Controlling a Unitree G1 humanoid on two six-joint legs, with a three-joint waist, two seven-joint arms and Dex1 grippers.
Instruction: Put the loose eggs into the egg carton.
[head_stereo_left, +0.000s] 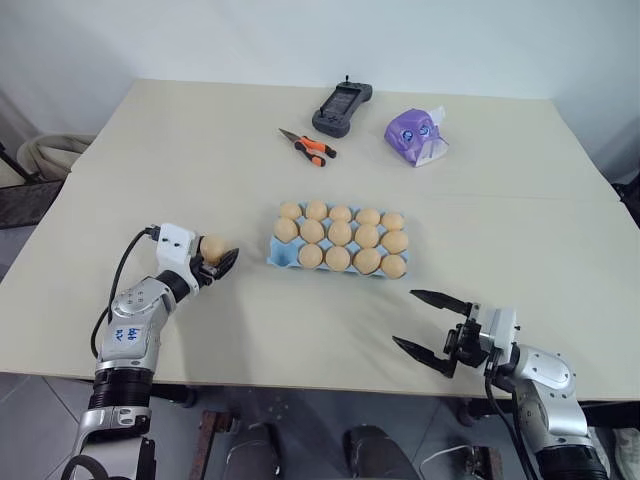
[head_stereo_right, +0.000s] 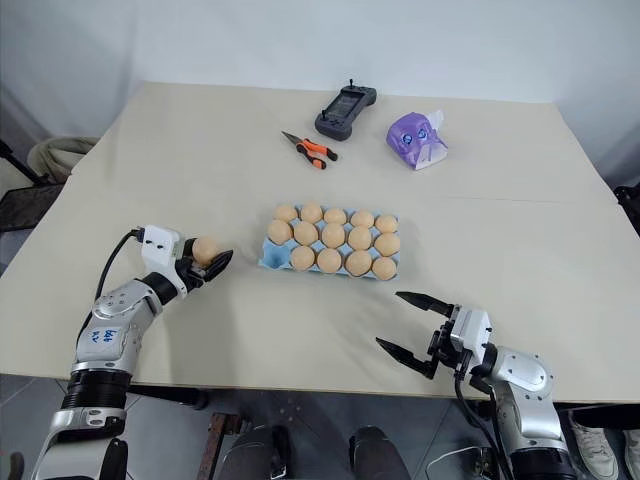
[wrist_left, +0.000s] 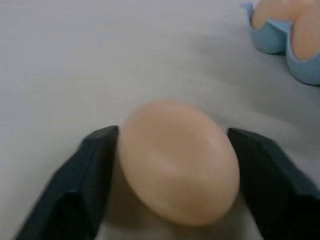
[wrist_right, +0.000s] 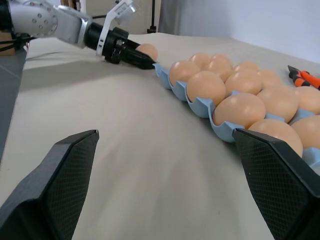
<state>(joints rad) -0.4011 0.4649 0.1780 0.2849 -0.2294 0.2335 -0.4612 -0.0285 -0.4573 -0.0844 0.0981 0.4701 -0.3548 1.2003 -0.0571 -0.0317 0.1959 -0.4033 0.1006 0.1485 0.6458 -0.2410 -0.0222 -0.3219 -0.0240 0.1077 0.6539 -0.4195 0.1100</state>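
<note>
On the beige table (head_stereo_left: 200, 150), the job looks close to finished. The light blue egg carton (head_stereo_left: 277, 256) sits near the middle, and I count fourteen tan eggs seated in its three rows; the one cup without an egg is at the near left corner, on the side facing the left arm. The last loose egg (head_stereo_left: 212, 247) is just to the left of the carton, a short gap away, between the black fingers of the left gripper (head_stereo_left: 222, 259). In the left wrist view a finger (wrist_left: 95, 165) sits on each side of the shell, and the gripper is still closing on the egg; whether it has left the tabletop I cannot tell. What remains, as I read it, is carrying this egg across to the vacant cup.

The egg is smooth, matte, pale brown and unmarked, like those already seated. The right gripper (head_stereo_left: 432, 323) hangs near the front edge, its fingers spread wide apart, holding nothing.
</note>
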